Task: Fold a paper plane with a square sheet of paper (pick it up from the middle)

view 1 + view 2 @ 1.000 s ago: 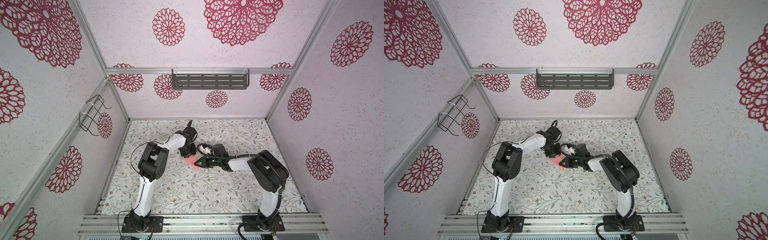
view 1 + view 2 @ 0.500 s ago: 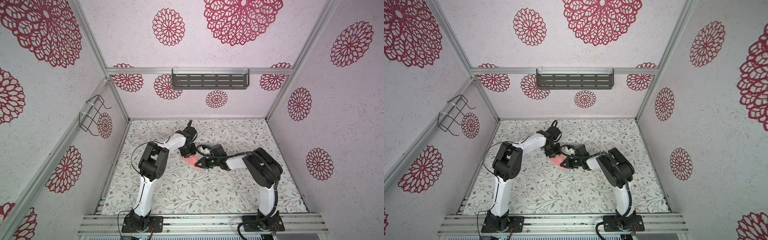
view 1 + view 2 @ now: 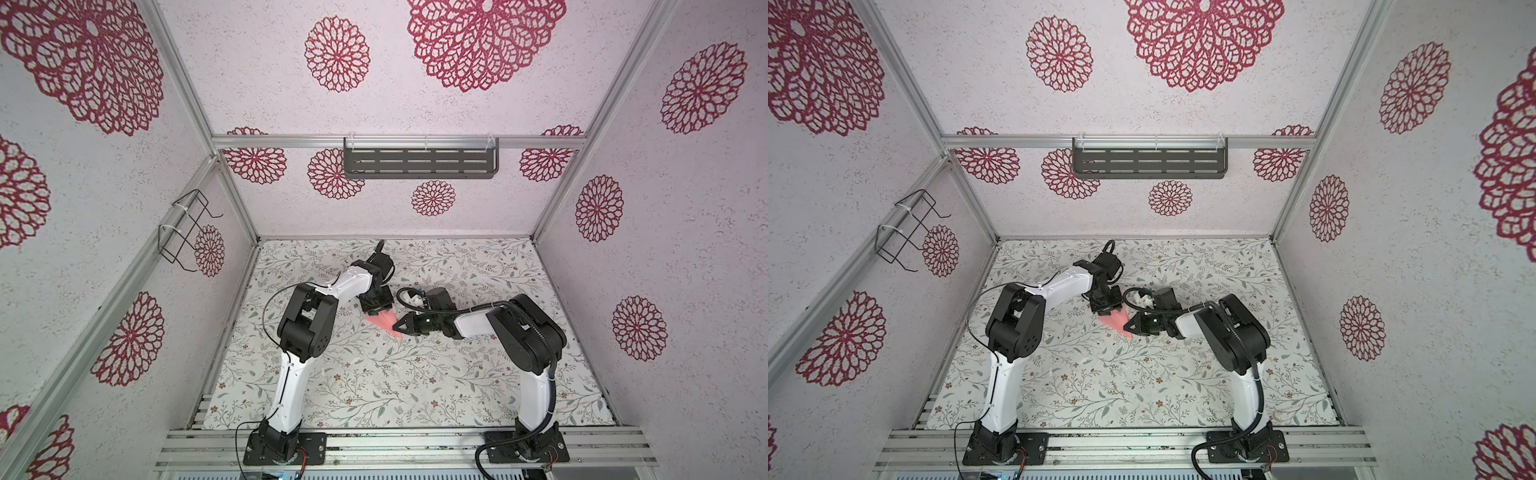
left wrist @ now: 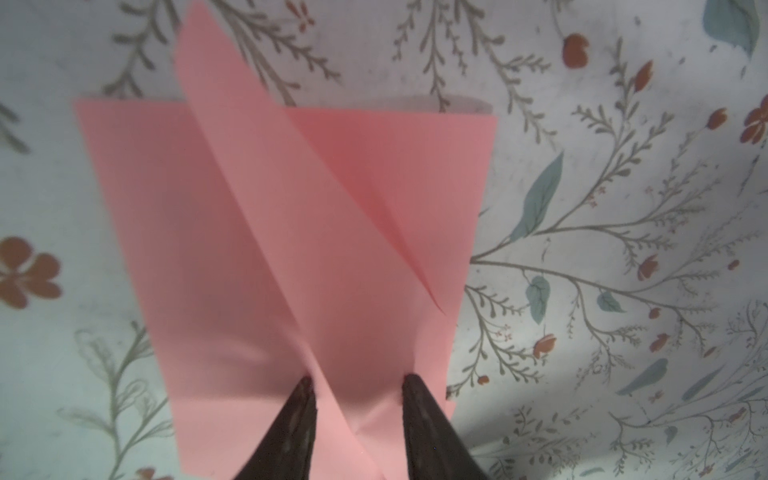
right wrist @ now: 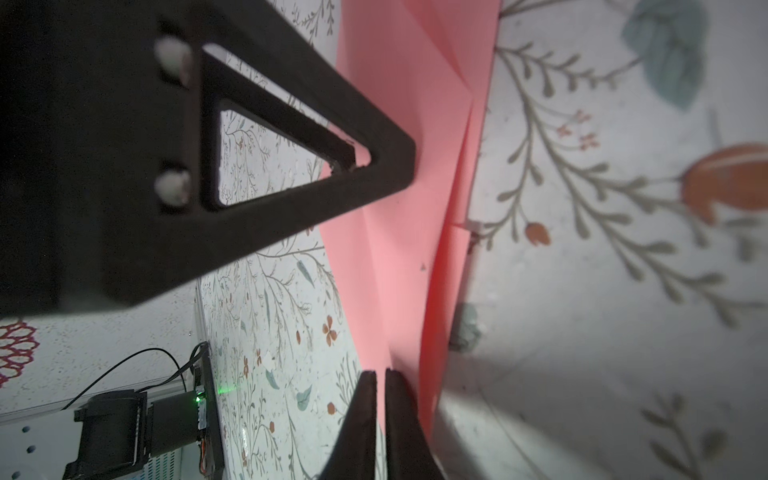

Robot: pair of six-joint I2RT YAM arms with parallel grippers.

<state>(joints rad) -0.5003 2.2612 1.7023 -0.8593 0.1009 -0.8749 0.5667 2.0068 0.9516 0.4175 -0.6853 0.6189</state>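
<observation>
Noted wire basket [image 3: 183, 232] fixed to left wall and slotted grey shelf [image 3: 419, 162] fixed to back wall, both well above table [image 3: 374, 386] and well apart from the work

Found left gripper [image 3: 379, 311] low over mid-table, pointing down at paper [image 3: 384, 325]. Confirmed same in both top views [image 3: 1108, 311]. In left wrist view, saw fingertips [image 4: 305, 399] spread part-way, both tips planted on paper [image 4: 249, 249], with flat paper showing in the gap. Recorded a raised diagonal flap running away from between the tips. Judged as pressing down rather than pinching

Located paper near table centre, lying on the floral surface between the two grippers, showing in a top view [image 3: 1117, 322] as a small pink angled shape with one point towards front right. Recorded creases and overlapping layers in both wrist views

Found right gripper [image 3: 398, 326] lying low, reaching in from right, tip at paper's right-hand edge and just beside left gripper. In right wrist view, saw fingers [image 5: 365, 415] pressed almost together, only a hairline gap left, set against paper's [image 5: 395, 249] edge. Cannot tell whether any layer sits in that gap. Also saw there left gripper's triangular finger [image 5: 374, 166], tip down on paper
</observation>
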